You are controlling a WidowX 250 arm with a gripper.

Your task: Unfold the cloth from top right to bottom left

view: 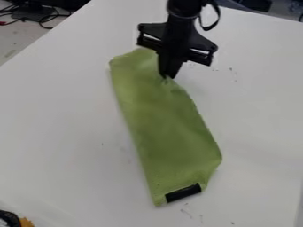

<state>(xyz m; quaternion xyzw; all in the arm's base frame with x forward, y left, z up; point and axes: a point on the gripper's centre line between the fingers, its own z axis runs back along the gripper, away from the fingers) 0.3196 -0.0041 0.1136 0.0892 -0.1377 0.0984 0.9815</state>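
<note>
Green cloth [163,128] lies mid-counter [59,133] as a long narrow strip, long axis running steeply from upper left to lower right of the view. Far end sits up by the gripper [168,76]; near end points toward the camera, angled right, black tag [183,193] at its tip. Left long edge near straight, right one bulges out, then cuts back in toward the tag. Arm [180,17] comes in from the top edge, right of centre, gripper hanging near vertical over the cloth's upper right edge. Jaws together, no gap visible, tips at that edge with cloth puckered right there: reads as a pinch on it.
</note>
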